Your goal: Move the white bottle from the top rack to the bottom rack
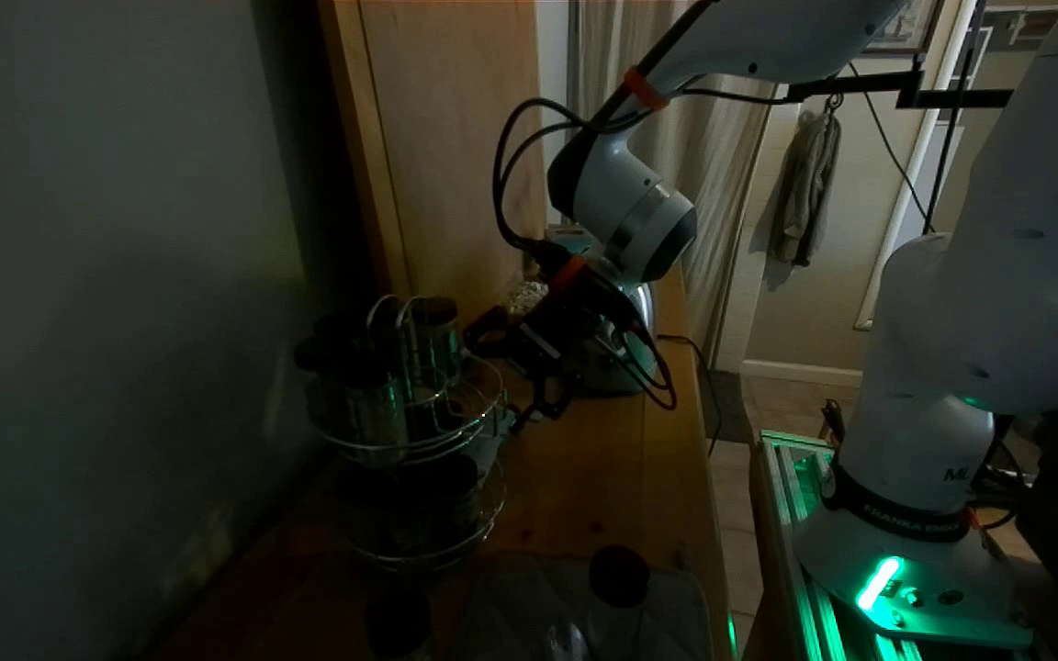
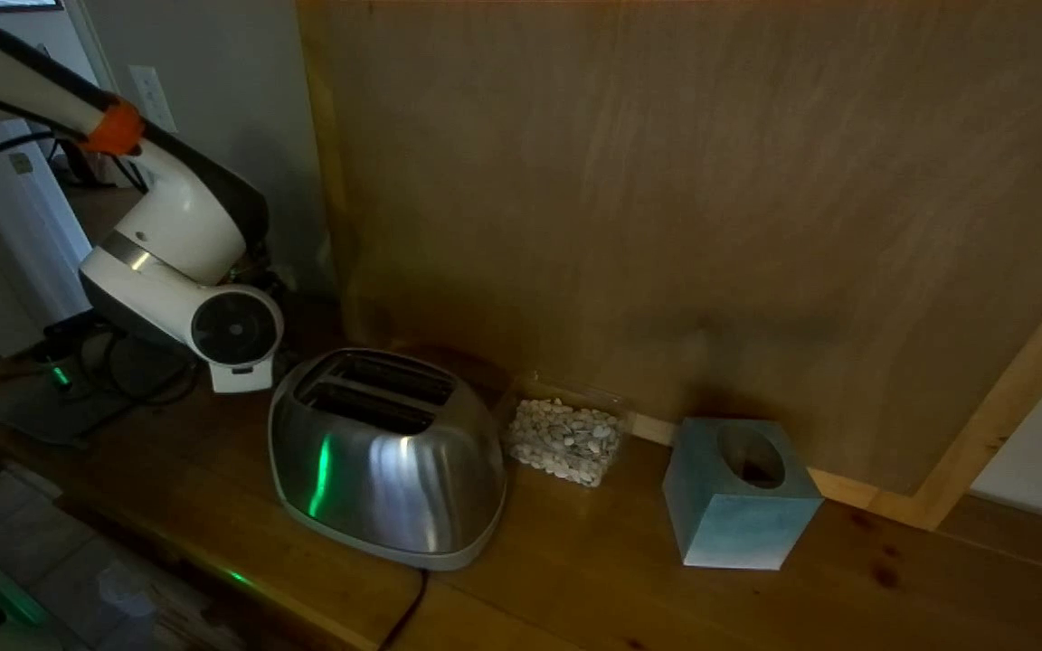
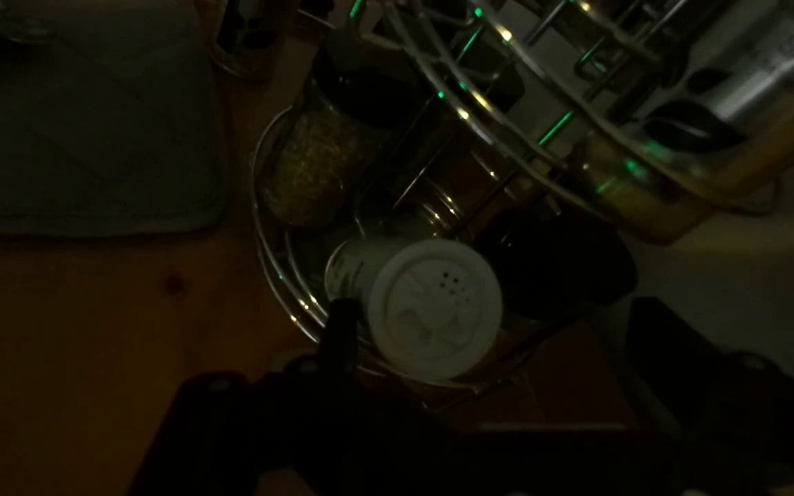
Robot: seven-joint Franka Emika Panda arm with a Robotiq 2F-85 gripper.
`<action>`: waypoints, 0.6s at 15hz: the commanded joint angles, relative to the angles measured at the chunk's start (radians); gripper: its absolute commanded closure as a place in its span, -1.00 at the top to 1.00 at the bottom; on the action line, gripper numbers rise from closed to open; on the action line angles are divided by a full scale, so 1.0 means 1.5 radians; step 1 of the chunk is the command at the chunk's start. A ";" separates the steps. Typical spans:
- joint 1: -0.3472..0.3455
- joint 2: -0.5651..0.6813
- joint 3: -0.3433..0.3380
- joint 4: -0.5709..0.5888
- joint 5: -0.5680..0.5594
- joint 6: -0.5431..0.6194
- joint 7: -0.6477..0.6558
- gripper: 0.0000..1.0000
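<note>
Wrist view: white bottle [image 3: 437, 310] mid-frame in bottom rack [image 3: 256, 172]; top rack [image 3: 464, 114] upper right. Gripper [image 3: 497, 310] lower edge, fingers wide apart, empty.

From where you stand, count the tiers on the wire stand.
2: the top rack, upper right in the wrist view, and the bottom rack below it. No third tier shows.

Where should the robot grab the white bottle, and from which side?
I'd probably grip the white bottle across its round lid, coming from the lid end, outside the top rack: the lid faces the open pincer, while the bottom rack hems in its body.
</note>
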 commanded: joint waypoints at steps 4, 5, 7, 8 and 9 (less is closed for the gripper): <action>-0.001 -0.006 0.010 0.011 0.008 0.016 -0.027 1.00; -0.001 -0.009 0.011 0.012 0.008 0.019 -0.032 1.00; 0.000 -0.014 0.014 0.016 0.008 0.029 -0.041 1.00; 0.001 -0.015 0.015 0.018 0.006 0.030 -0.044 1.00; 0.002 -0.014 0.017 0.021 0.008 0.032 -0.047 1.00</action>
